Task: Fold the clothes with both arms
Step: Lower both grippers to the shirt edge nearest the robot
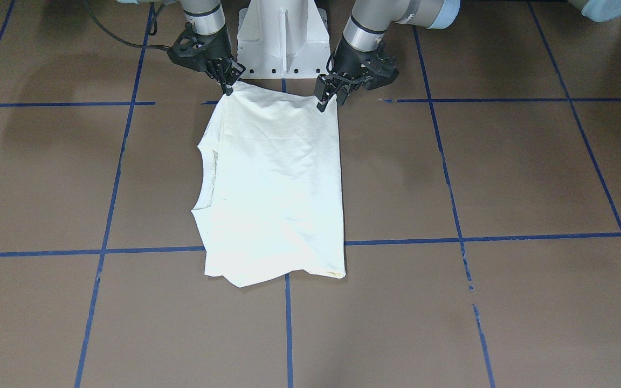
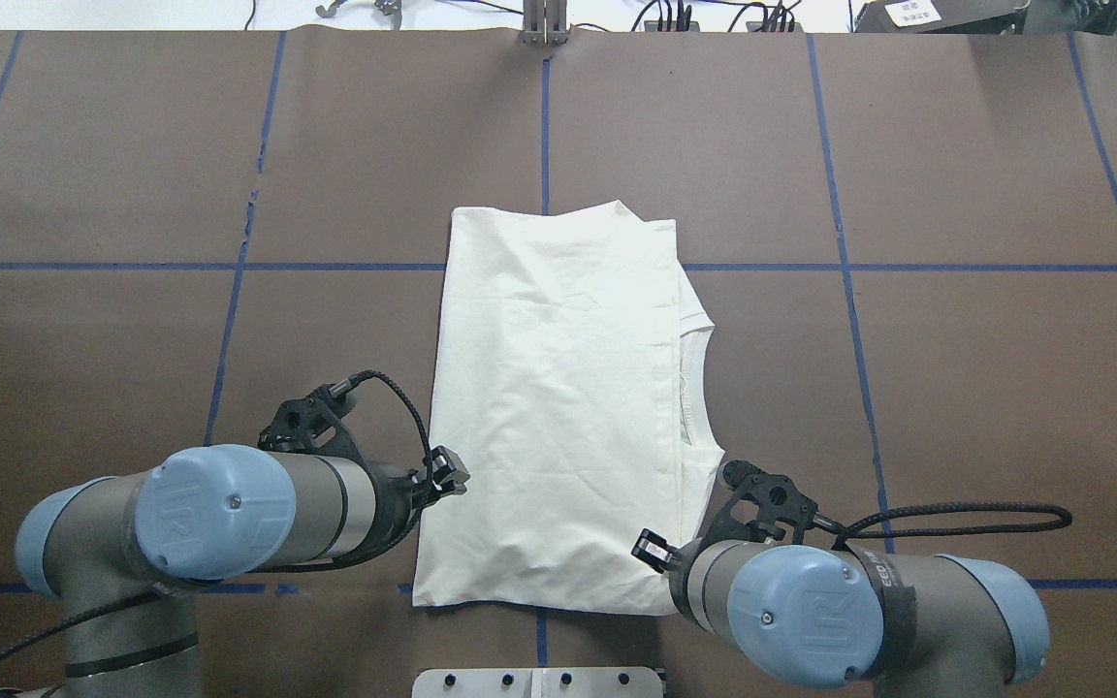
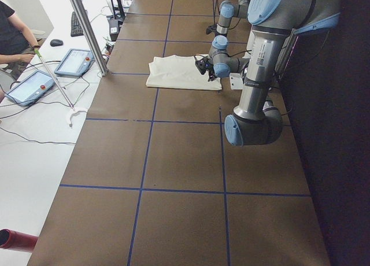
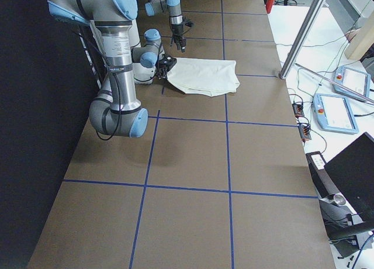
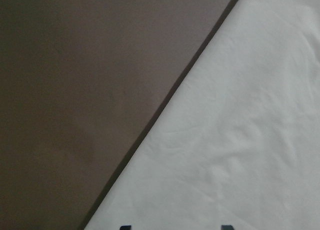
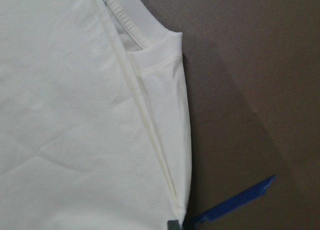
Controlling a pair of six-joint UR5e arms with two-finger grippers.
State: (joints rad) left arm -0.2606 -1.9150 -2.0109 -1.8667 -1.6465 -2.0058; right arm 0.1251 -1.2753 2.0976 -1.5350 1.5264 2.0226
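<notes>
The left arm (image 2: pixel 326 509) and the right arm (image 2: pixel 922 601) are grey-metal tubes joined by round light-blue caps (image 2: pixel 214 504), each cap embossed with a UR logo and set with one small screw, and each wrist has a polished silver ring. Each ends in a black, open-framed claw, the left claw (image 1: pixel 328 101) and the right claw (image 1: pixel 228 86), fed by a black braided cable (image 2: pixel 956 519) looping off the wrist; a black strap (image 2: pixel 883 577) with white lettering wraps the right arm. Between them stands a white pedestal base (image 1: pixel 282 37) with a central rib and dark bolts along its foot.
</notes>
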